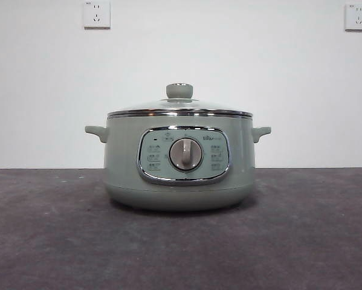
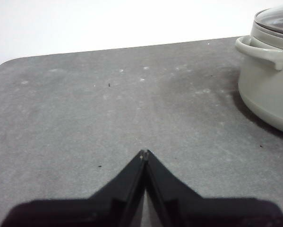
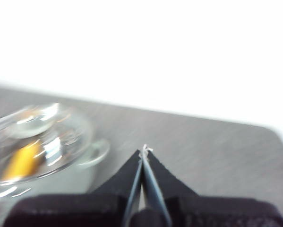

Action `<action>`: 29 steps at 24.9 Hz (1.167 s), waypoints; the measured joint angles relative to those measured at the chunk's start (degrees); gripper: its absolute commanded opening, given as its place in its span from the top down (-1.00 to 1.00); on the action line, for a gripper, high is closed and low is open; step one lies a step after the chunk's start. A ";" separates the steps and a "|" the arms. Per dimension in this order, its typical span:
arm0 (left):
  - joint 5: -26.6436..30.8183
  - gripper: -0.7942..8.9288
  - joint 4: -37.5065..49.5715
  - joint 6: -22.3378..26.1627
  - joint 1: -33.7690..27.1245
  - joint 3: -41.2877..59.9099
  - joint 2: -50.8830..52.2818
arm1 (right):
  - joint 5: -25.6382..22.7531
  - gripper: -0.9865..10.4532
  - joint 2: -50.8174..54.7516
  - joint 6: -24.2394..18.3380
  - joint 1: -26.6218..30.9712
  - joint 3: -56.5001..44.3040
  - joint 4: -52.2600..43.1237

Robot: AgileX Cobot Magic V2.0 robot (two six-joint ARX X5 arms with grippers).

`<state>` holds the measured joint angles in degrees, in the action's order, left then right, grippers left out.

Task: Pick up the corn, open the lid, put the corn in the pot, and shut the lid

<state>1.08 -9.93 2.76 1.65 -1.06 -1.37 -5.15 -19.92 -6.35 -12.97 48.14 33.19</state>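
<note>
Already you had the corn (image 3: 22,161) inside the pot (image 1: 179,160), yellow showing through the lid (image 1: 179,109), which sat closed on the rim; by my reading nothing was left to do. Your left end effector (image 2: 144,154) and right end effector (image 3: 144,151) were both clenched on nothing, hanging apart from the pot over bare desk (image 1: 48,241) with open room on either side.

Only the lidded pot (image 1: 179,163) stands mid-table (image 1: 48,241); bare tabletop lies on both sides.
</note>
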 measured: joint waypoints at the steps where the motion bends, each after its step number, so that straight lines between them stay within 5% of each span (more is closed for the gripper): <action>1: 0.02 0.84 0.02 0.00 0.00 0.00 0.00 | 1.81 0.83 4.57 -0.48 3.48 -8.28 -5.44; 7: 0.02 0.84 0.02 -0.02 0.00 0.00 0.00 | 5.11 0.83 14.40 -0.98 10.97 -27.50 -13.44; 15: 0.00 0.84 0.07 0.00 0.00 0.00 0.00 | 8.41 0.83 16.00 0.63 12.63 -45.24 -31.91; 29: 0.00 0.84 0.17 0.00 0.00 0.00 -0.17 | 6.64 0.83 19.28 1.03 15.63 -47.08 -22.99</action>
<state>1.08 -9.76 2.76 1.65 -1.06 -1.54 1.50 -0.64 -5.32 2.66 1.06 10.20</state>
